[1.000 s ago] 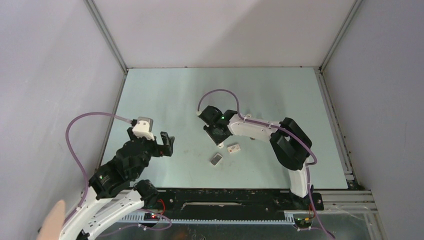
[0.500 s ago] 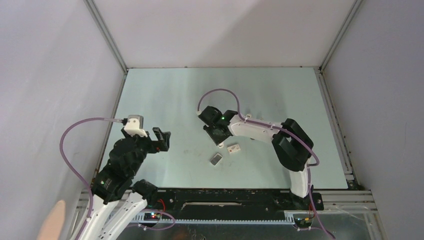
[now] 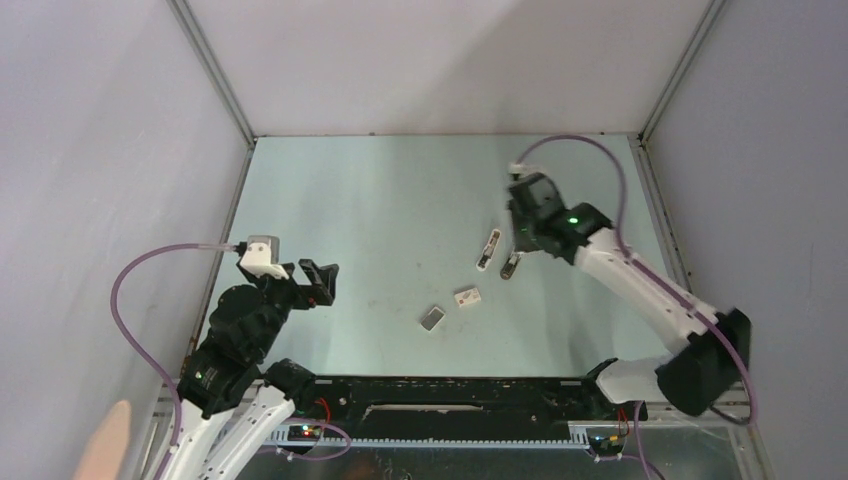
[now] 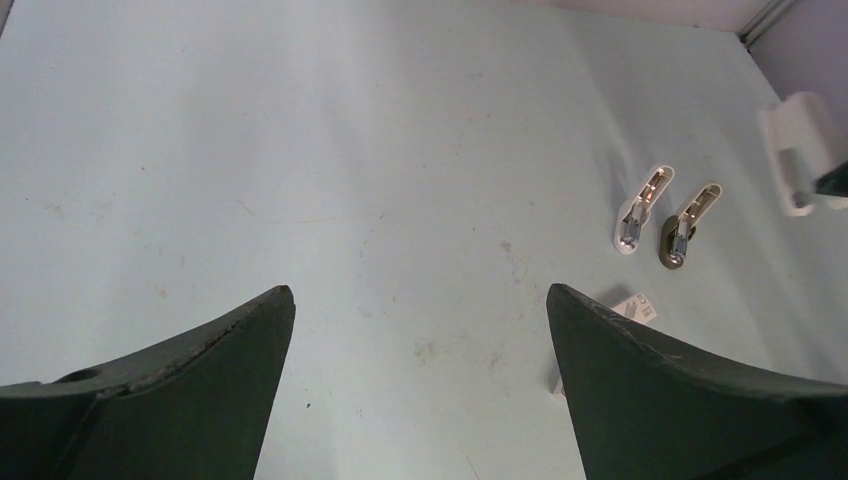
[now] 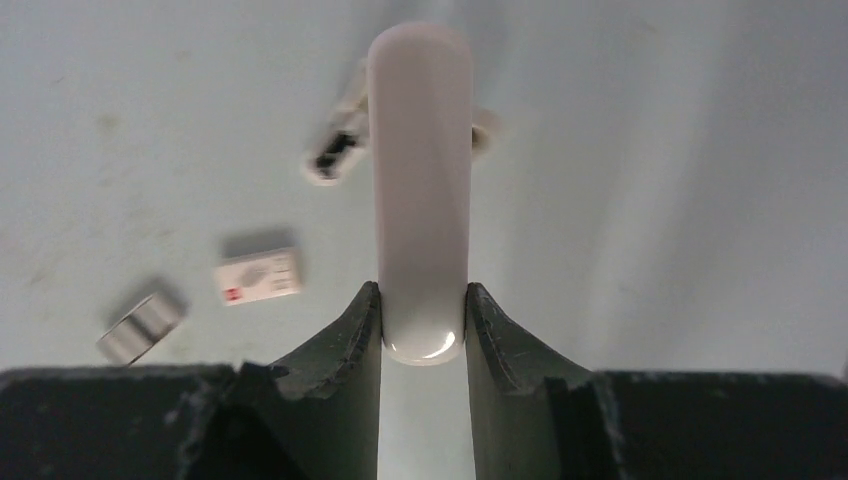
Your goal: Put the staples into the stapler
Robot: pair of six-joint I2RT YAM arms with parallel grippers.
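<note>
My right gripper (image 5: pixel 424 322) is shut on the near end of a white rounded bar (image 5: pixel 420 170), which looks like the stapler's body, held off the table. Seen from above, this gripper (image 3: pixel 520 232) hangs at the back right. Under the bar lie two elongated pieces (image 3: pixel 488 250) (image 3: pixel 510 265), one whitish and one dark, with metal insides. The staples, a small grey block (image 3: pixel 432 318) (image 5: pixel 140 328), rest on the table beside a small white printed box (image 3: pixel 466 296) (image 5: pixel 258 277). My left gripper (image 4: pixel 420 300) (image 3: pixel 322 280) is open over bare table at the left, holding nothing.
The pale green table (image 3: pixel 360 200) is fenced by grey walls and metal rails (image 3: pixel 640 135). In the left wrist view the printed box (image 4: pixel 628 308) peeks out behind my right finger. A pinkish shape (image 3: pixel 105 440) shows at the bottom left, off the table.
The right arm swung from the table's middle to the back right, carrying the white bar. Two elongated pieces now lie uncovered there. The left arm drew back slightly.
</note>
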